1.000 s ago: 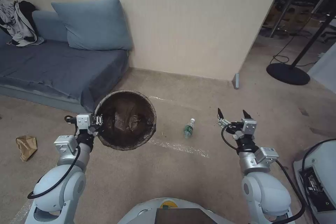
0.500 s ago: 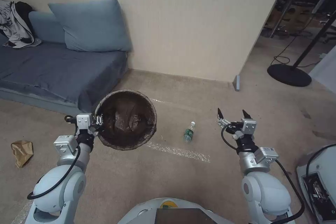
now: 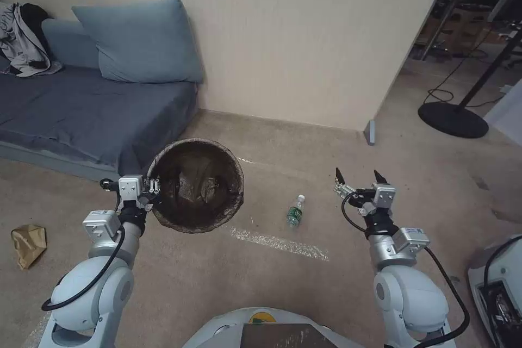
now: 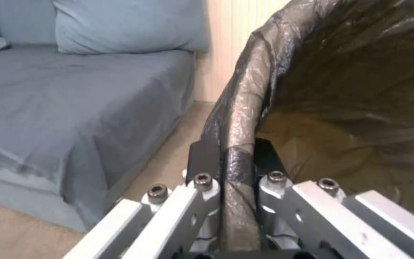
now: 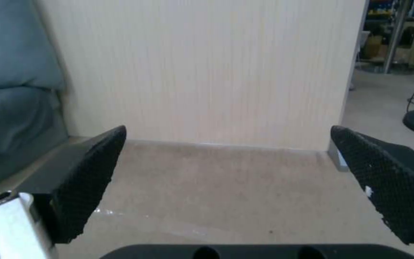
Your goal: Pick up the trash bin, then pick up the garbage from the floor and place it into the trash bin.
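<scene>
Since the frames a moment before, my whole head view had slid: the brown paper bag on the carpet at far left had drifted lower and nearer the edge, and the bottle sat a little lower and further right, while both my arms held the same pose; that was my camera shifting, not the litter. My left pincer was clamped tight on the left rim of the trash bin, one finger outside and one inside the dark bag folded over the rim, holding the bin off the floor in front of the sofa; its liner lay crumpled inside, and I could make out no litter in it. The clear bottle with its green label lay on the carpet between the bin and my right pincer, which hung spread wide and empty, raised above the floor; its pads stood well apart.
</scene>
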`<state>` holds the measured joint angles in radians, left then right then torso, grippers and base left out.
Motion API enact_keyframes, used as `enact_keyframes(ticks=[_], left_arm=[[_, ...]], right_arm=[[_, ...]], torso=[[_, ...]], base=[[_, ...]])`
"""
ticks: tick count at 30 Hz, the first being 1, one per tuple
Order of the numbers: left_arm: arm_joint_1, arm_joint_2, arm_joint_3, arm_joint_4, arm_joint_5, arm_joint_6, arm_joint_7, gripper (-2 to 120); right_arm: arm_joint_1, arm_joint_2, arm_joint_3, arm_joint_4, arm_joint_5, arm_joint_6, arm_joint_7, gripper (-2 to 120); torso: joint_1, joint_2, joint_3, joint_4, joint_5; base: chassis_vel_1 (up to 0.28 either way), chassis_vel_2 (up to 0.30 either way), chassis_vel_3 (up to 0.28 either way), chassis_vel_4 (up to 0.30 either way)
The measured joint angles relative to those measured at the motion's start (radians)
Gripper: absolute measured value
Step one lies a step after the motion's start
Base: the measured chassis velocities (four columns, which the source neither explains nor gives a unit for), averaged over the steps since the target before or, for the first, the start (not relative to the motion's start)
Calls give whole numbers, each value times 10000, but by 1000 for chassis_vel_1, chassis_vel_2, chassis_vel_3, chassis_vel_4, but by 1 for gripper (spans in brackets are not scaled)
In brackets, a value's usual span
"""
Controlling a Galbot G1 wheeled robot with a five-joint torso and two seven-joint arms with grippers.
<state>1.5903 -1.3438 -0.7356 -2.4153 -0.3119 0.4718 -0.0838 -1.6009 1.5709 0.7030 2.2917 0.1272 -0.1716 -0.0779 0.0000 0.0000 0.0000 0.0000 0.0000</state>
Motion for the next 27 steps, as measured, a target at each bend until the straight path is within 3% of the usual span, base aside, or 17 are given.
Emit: enact_keyframes(ticks=[27], left_arm=[[-42,32,-27,118,12,1,118,3]], right_arm=[[20,38,-28,-21,0,-2,6,100]], torso=[[0,0,0,1,0]], base=[[-84,79,82,-89]])
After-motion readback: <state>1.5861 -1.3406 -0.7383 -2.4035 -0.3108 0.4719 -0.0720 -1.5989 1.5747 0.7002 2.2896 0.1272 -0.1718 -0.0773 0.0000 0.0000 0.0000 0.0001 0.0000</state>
